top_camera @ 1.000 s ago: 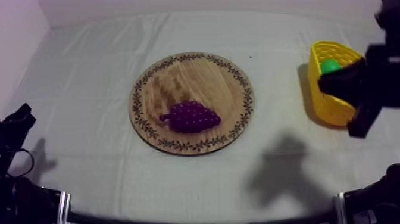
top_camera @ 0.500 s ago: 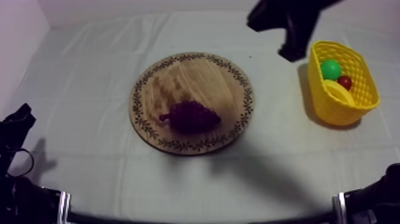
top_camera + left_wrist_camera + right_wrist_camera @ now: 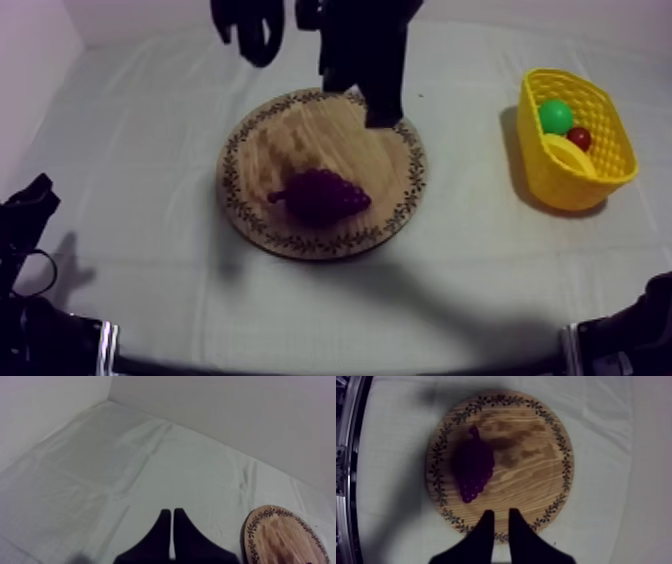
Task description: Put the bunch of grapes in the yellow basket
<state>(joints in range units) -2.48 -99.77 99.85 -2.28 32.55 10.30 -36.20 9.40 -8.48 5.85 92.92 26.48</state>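
We note 1 table (image 3: 130, 200) under a grey-white cloth (image 3: 480, 290) marked by fold creases. 2 plain pale walls (image 3: 225, 416) stand along the table's far and left edges and meet at its far-left corner. Soft shadows lie across the cloth.

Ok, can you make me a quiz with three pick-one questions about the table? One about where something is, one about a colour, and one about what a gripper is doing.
1. Where is the bunch of grapes?
A. on the wooden board
B. held up in the air
C. under the board

2. What colour is the basket?
A. red
B. yellow
C. blue

3. How is my left gripper?
A. open wide
B. shut on the grapes
C. shut on nothing

Answers: 1 A, the grapes lie on the board's wood. 2 B, its walls are yellow. 3 C, the left wrist view shows the fingers together as one narrow wedge.
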